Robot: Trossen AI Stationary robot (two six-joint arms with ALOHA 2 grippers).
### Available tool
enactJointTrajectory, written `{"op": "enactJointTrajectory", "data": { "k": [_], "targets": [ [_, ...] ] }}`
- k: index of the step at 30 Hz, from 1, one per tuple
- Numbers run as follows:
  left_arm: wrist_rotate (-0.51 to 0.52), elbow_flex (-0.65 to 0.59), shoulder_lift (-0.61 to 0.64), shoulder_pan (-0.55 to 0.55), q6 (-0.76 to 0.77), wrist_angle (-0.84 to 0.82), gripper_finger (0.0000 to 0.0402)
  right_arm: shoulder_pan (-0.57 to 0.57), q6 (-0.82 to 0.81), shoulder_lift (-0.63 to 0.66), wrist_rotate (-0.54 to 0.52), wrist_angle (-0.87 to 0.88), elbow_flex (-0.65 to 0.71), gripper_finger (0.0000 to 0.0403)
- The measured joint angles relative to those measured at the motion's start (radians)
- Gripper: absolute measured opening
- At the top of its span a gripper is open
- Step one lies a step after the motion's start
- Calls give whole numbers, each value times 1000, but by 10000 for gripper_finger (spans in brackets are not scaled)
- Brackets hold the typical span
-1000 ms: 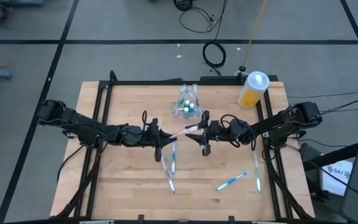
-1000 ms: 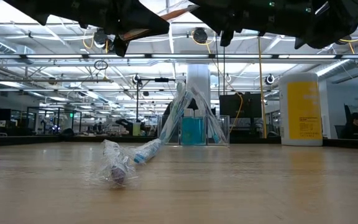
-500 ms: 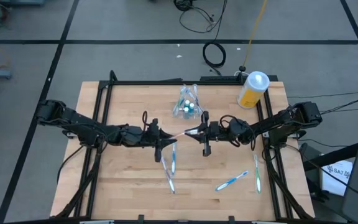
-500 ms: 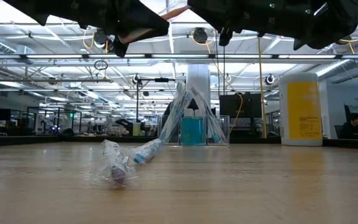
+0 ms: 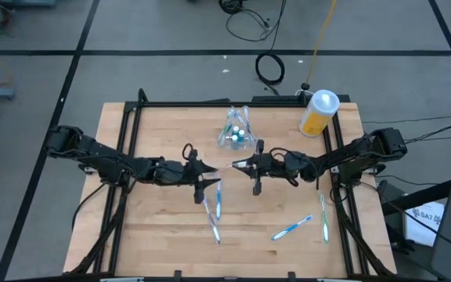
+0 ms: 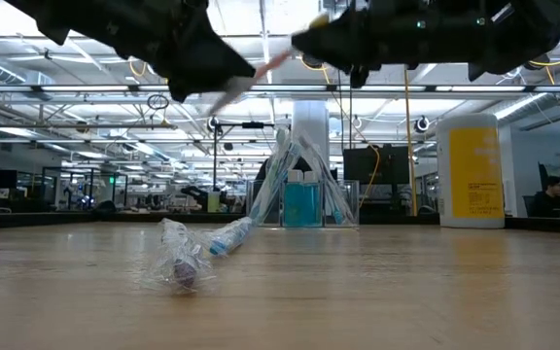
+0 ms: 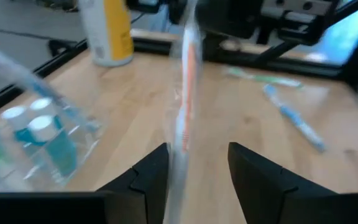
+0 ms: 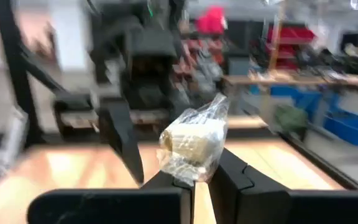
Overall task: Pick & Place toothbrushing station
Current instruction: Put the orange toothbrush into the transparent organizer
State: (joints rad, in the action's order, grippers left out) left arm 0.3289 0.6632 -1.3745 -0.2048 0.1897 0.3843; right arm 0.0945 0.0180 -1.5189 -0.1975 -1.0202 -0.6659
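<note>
grippers meet above the middle of the table, tip to tip. the right gripper (image 5: 238,165) is clenched on one end of a wrapped toothbrush with an orange handle (image 5: 227,167); its wrist view shows the crinkled wrapper end (image 8: 193,144) pinched between the two fingers (image 8: 166,186). the left gripper (image 5: 207,174) faces it from the other side with its fingers (image 7: 146,174) spread, the brush (image 7: 183,106) running between them. whether they touch it cannot be told.

behind the grippers stands a clear cup (image 5: 236,135) holding several wrapped brushes and teal bottles. a yellow bottle with a white cap (image 5: 319,112) stands at the table's far right corner. more wrapped brushes lie flat on the wood: a pair (image 5: 214,211) just in front of the left gripper, and two more (image 5: 292,227) (image 5: 324,215) near the right front edge.
</note>
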Motion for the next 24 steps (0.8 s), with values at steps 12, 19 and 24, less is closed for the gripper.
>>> {"op": "enactJointTrajectory", "data": {
  "k": [12, 19, 24],
  "targets": [
    [74, 0, 0, 38, 87, -134, 168, -29, -11, 224, -267, 463, 1, 14],
    [11, 0, 0, 39, 136, -136, 168, -59, 104, 338, -532, 531, 1, 14],
    [-32, 0, 0, 39, 158, -150, 168, -84, 61, 406, -533, 637, 1, 14]
  ]
}}
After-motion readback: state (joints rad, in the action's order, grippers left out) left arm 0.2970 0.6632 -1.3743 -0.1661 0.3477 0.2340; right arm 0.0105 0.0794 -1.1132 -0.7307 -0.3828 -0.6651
